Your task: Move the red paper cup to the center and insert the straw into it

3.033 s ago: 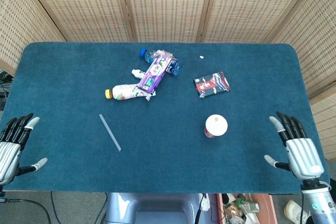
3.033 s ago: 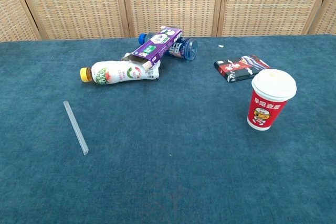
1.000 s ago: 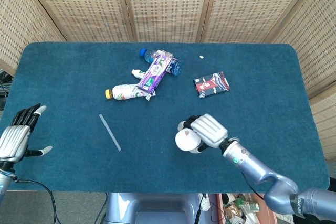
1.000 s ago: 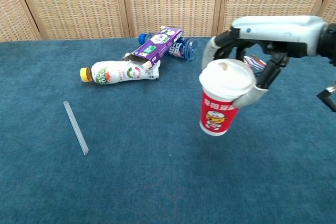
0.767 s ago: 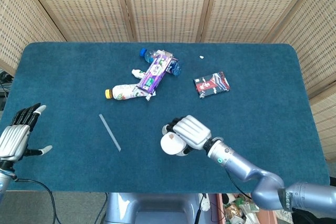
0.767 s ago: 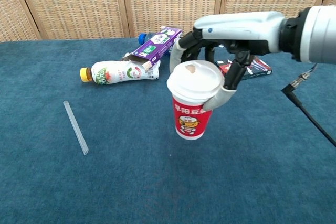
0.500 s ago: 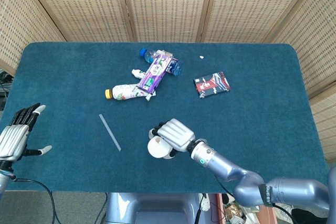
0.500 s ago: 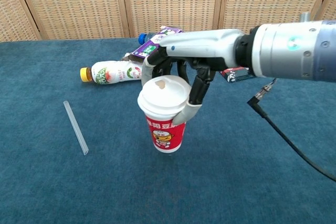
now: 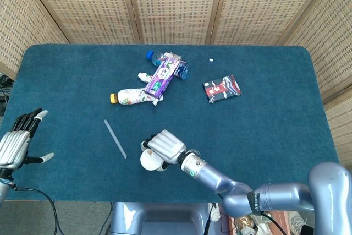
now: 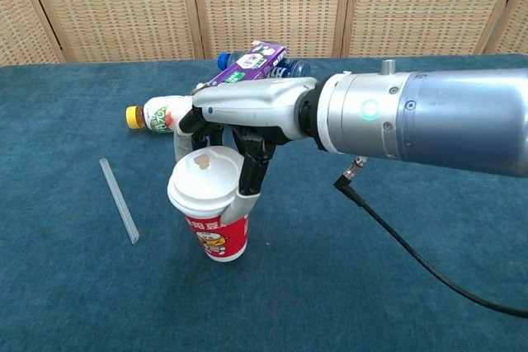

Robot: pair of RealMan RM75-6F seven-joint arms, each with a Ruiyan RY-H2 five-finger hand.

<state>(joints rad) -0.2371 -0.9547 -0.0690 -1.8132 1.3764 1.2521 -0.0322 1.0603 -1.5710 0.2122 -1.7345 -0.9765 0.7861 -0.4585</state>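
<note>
The red paper cup [image 10: 214,232] with a white lid [image 9: 149,160] stands near the table's front middle, a little left of center. My right hand [image 10: 239,125] [image 9: 164,146] grips it from above, fingers wrapped around the lid rim. The clear straw [image 9: 115,138] [image 10: 119,200] lies flat on the blue cloth to the cup's left, apart from it. My left hand [image 9: 15,142] hovers open at the table's left front edge, holding nothing; the chest view does not show it.
A white yellow-capped bottle [image 9: 132,97], a purple carton [image 9: 161,77] and a blue-capped bottle [image 9: 155,56] lie in a pile at the back middle. A dark red packet [image 9: 221,88] lies to the right of them. My right forearm [image 10: 429,121] spans the right side.
My right hand has carried the cup leftward and toward the front edge, closer to the straw. The left hand has shifted slightly and come down a little.
</note>
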